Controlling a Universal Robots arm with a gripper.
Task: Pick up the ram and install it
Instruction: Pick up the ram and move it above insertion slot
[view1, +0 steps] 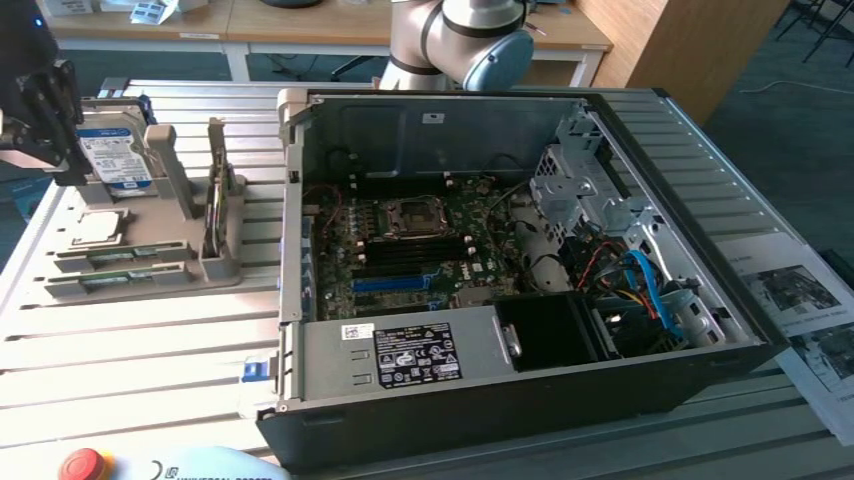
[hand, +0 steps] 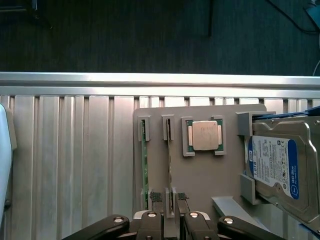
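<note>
Pale wooden desks (view1: 294, 28) line the back, a tall wooden panel (view1: 681, 50) alongside, dark carpet floor (view1: 801, 90) beyond, sunlight washing the ribbed aluminium table (view1: 134, 330).

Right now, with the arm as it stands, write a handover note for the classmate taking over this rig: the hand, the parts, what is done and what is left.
Hand: open, well above the grey holder, its fingers still above one ram stick, not gripping it.
Parts: that ram stick and a second stick stand on edge in the holder's slots, beside the CPU and the hard drive.
Done: the hand is lined up on the stick; nothing is lifted.
Left: picking the ram up and installing it in the open computer case.
</note>
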